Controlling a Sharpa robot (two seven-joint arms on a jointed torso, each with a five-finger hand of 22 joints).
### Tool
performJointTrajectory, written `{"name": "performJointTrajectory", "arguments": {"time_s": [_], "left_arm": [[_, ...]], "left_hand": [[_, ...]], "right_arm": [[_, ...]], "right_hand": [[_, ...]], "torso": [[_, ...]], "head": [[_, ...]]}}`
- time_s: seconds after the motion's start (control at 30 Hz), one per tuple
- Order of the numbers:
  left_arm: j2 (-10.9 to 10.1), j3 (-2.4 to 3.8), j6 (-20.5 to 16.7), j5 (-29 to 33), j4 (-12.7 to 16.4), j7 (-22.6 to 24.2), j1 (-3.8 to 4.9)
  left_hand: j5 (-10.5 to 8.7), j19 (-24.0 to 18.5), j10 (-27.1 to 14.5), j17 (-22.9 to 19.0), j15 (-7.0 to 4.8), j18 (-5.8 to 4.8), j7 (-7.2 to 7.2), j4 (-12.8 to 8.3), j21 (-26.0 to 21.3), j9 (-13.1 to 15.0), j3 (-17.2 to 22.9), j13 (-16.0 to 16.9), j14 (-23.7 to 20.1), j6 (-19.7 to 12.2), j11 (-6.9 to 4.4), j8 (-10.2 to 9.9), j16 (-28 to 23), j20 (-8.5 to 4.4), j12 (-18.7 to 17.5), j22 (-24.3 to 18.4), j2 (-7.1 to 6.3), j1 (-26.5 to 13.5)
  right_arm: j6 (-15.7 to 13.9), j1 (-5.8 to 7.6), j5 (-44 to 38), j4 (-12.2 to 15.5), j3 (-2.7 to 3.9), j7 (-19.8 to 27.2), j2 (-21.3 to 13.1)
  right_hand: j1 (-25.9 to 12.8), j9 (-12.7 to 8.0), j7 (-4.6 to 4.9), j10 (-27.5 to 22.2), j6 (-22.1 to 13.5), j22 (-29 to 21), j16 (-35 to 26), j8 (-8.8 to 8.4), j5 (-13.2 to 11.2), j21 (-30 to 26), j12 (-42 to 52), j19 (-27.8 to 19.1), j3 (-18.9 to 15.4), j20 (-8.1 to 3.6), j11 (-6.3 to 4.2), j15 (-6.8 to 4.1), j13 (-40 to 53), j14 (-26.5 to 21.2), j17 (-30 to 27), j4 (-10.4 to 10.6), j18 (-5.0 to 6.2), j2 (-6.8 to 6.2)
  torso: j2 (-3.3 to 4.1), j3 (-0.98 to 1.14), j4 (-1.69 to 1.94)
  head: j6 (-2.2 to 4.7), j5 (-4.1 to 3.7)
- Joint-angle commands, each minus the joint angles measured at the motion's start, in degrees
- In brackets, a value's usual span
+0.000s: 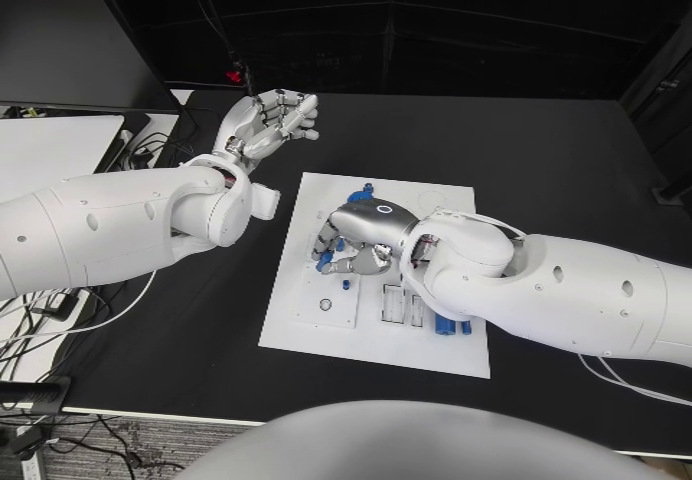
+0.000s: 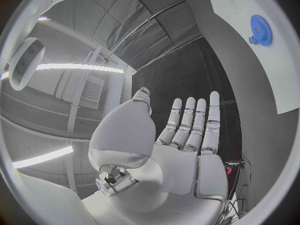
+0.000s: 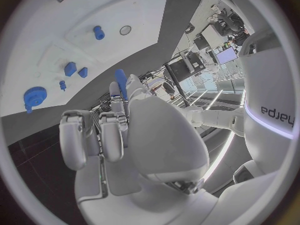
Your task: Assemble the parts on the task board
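Note:
The white task board lies mid-table. My right hand hovers over its middle, fingers curled. It pinches a slim blue peg between the thumb and a finger. A blue gear sits near the board's far edge, also seen as the gear in the right wrist view and the gear in the left wrist view. Small blue parts and a blue stub stand on the board. My left hand is raised off the board's far left corner, fingers straight and apart, holding nothing.
More blue parts lie by a slotted rack at the board's near right. A small white plate with a round hole sits at the near left. Cables and a white surface lie beyond the table's left edge.

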Motion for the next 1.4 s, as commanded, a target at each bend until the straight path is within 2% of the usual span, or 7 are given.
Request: {"name": "performJointTrajectory", "arguments": {"time_s": [0.03,0.27,0.4,1.0,1.1,1.27,1.4], "left_arm": [[0.01,0.03,0.54,0.06,0.09,0.34,0.09],[-0.02,0.03,0.55,0.06,0.08,0.28,0.09],[0.02,0.03,0.54,0.06,0.04,0.27,0.09],[-0.18,0.03,0.54,0.06,0.08,0.08,0.09],[-0.18,0.03,0.55,0.06,0.08,0.07,0.09],[-0.15,0.03,0.59,0.06,0.17,0.07,0.09],[-0.2,0.03,0.57,0.06,0.16,0.08,0.09]], "left_hand": [[0.23,0.41,-0.35,-0.07,-0.25,-0.48,6.26,0.04,0.33,-0.02,-0.23,-0.08,-0.1,-0.36,-0.08,0.26,0.34,-0.16,0.33,0.07,0.43,0.23],[0.22,0.42,-0.34,-0.08,-0.25,-0.48,6.26,0.04,0.35,-0.02,-0.26,-0.08,-0.1,-0.36,-0.08,0.28,0.36,-0.16,0.36,0.07,0.44,0.23],[0.22,0.42,-0.34,-0.08,-0.25,-0.48,6.26,0.04,0.35,-0.02,-0.26,-0.08,-0.1,-0.36,-0.08,0.28,0.36,-0.16,0.36,0.07,0.44,0.23],[0.24,0.44,-0.33,-0.12,-0.26,-0.47,6.25,0.04,0.39,-0.04,-0.32,-0.09,-0.09,-0.37,-0.09,0.34,0.42,-0.16,0.44,0.09,0.5,0.26],[0.24,0.44,-0.33,-0.12,-0.26,-0.47,6.25,0.04,0.39,-0.04,-0.32,-0.09,-0.09,-0.37,-0.09,0.34,0.42,-0.16,0.44,0.09,0.5,0.26],[0.24,0.44,-0.33,-0.12,-0.26,-0.47,6.25,0.04,0.39,-0.04,-0.32,-0.09,-0.09,-0.37,-0.09,0.34,0.42,-0.16,0.44,0.09,0.5,0.26],[0.24,0.44,-0.33,-0.12,-0.26,-0.47,6.25,0.04,0.39,-0.04,-0.32,-0.09,-0.09,-0.37,-0.09,0.34,0.42,-0.16,0.44,0.09,0.5,0.26]], "right_arm": [[4.64,-0.16,-1.5,-0.36,0.0,0.74,0.47],[10.75,-0.78,-3.53,-0.96,0.0,-0.07,1.55],[12.74,-1.29,-4.61,-1.24,-0.01,0.1,2.14],[15.28,-3.08,-7.3,-3.26,-0.03,0.98,4.79],[15.22,-3.14,-8.45,-3.44,-0.03,0.86,5.31],[14.73,-3.35,-10.07,-3.24,-0.03,0.0,5.28],[14.72,-3.49,-10.82,-3.07,-0.03,-0.49,5.03]], "right_hand": [[0.75,0.02,0.18,0.39,0.25,14.47,0.27,-0.2,-0.21,0.05,-0.3,5.1,0.32,-0.17,0.17,0.02,-0.1,4.92,9.81,0.03,0.0,0.07],[0.84,-0.03,0.25,0.35,0.14,14.43,0.3,-0.34,-0.21,-0.05,-0.49,5.04,0.41,-0.13,0.22,0.08,-0.1,4.93,9.86,0.02,0.03,0.1],[0.87,-0.04,0.26,0.33,0.1,14.43,0.31,-0.38,-0.2,-0.03,-0.54,5.05,0.43,-0.11,0.24,0.1,-0.1,4.94,9.9,0.01,0.02,0.09],[0.87,-0.12,0.46,0.26,-0.11,14.41,0.33,-0.63,-0.21,-0.1,-0.86,5.01,0.53,-0.02,0.39,0.21,-0.09,4.94,9.92,0.08,0.04,0.16],[0.87,-0.12,0.45,0.26,-0.12,14.41,0.32,-0.65,-0.21,-0.08,-0.88,5.02,0.54,-0.01,0.39,0.22,-0.09,4.93,9.89,0.08,0.04,0.17],[0.95,-0.13,0.45,0.26,-0.14,14.4,0.33,-0.69,-0.2,-0.11,-0.95,5.01,0.63,0.01,0.39,0.24,-0.08,4.94,9.92,0.05,0.04,0.26],[0.98,-0.13,0.46,0.27,-0.13,14.4,0.32,-0.7,-0.2,-0.12,-0.97,5.0,0.66,0.02,0.39,0.25,-0.08,4.93,9.89,0.03,0.05,0.28]], "torso": [[-0.01,0.0,0.09],[-0.01,0.01,-0.01],[-0.01,-0.02,0.01],[-0.05,-0.04,-0.11],[0.03,0.03,0.04],[0.02,0.03,0.08],[-0.05,0.0,-0.09]], "head": [[0.0,0.08],[0.0,0.15],[0.0,0.01],[0.0,-0.42],[0.0,-0.63],[0.0,-0.52],[0.0,-0.34]]}}
